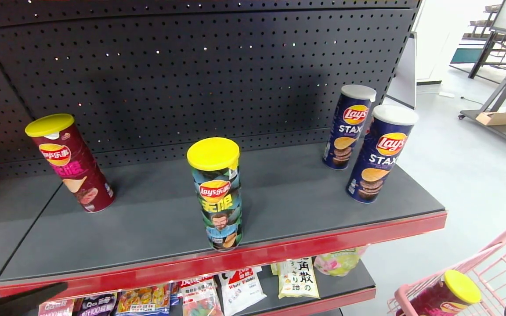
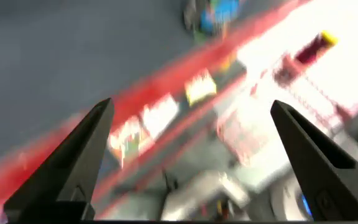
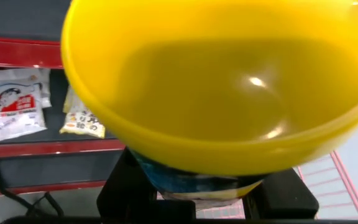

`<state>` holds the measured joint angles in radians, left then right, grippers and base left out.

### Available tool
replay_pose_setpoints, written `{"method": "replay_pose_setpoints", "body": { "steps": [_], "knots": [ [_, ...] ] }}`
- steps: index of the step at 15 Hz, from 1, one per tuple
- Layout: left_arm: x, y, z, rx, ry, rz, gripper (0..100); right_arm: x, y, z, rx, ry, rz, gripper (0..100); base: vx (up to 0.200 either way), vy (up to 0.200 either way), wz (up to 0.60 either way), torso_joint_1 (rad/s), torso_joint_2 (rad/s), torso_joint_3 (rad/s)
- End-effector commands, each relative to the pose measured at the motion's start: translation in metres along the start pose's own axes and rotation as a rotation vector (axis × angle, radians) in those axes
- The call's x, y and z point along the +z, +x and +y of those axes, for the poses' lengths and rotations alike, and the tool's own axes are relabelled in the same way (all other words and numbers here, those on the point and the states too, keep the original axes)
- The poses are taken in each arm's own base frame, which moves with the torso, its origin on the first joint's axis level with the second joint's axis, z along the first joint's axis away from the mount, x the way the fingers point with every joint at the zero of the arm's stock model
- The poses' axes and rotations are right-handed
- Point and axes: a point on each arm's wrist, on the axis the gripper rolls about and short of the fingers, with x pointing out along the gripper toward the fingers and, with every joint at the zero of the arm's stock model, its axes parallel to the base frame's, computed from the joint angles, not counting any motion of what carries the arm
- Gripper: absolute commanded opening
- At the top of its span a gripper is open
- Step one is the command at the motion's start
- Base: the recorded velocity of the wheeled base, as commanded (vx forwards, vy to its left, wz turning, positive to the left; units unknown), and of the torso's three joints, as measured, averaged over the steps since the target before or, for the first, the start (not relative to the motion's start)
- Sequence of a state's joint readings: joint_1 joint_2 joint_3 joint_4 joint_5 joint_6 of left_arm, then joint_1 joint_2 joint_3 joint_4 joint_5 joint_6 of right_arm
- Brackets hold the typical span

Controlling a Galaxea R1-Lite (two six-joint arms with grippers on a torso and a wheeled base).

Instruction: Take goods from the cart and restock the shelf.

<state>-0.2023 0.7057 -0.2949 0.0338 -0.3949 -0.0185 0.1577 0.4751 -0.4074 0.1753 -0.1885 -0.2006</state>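
Several chip cans stand on the dark upper shelf (image 1: 147, 228): a maroon one (image 1: 70, 164) at the left, a blue-green one with a yellow lid (image 1: 216, 195) near the front edge, and two dark blue ones (image 1: 349, 127) (image 1: 378, 153) at the right. Low at the left, below the shelf's red edge, my left gripper (image 2: 191, 104) is open with nothing between its fingers; one dark finger (image 1: 24, 298) shows there. Over the pink cart (image 1: 499, 263), my right gripper (image 3: 207, 196) is shut on a yellow-lidded can (image 3: 222, 93), whose lid faces the camera. That can (image 1: 446, 294) is held tilted above the cart.
The lower shelf (image 1: 349, 276) holds several snack bags (image 1: 299, 276) behind its red front rail. Grey open floor lies to the right of the shelf end. A rolling rack with a cardboard box (image 1: 501, 117) stands far off at the right.
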Motion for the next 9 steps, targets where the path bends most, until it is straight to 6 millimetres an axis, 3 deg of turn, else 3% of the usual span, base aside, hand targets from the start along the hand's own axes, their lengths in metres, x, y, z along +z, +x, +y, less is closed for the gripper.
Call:
{"method": "replay_pose_setpoints", "body": {
  "steps": [1,3,5,9],
  "knots": [
    [0.011,-0.06,-0.024,0.183,0.129,-0.146,100,0.003,-0.002,-0.001,0.015,-0.002,-0.024,0,0.0,0.0,0.0,0.0,0.0,0.0],
    [0.005,-0.07,-0.027,0.382,0.146,-0.122,100,0.005,-0.005,-0.001,0.037,0.001,-0.046,0,0.0,0.0,0.0,0.0,0.0,0.0],
    [-0.014,-0.067,-0.027,0.358,0.169,-0.168,100,0.006,-0.005,-0.001,0.057,0.001,-0.056,0,0.0,0.0,0.0,0.0,0.0,0.0],
    [-0.027,-0.064,-0.026,0.346,0.161,-0.193,100,0.004,-0.005,0.0,0.064,0.0,-0.053,0,0.0,0.0,0.6,0.0,0.0,0.007]
  ]
}}
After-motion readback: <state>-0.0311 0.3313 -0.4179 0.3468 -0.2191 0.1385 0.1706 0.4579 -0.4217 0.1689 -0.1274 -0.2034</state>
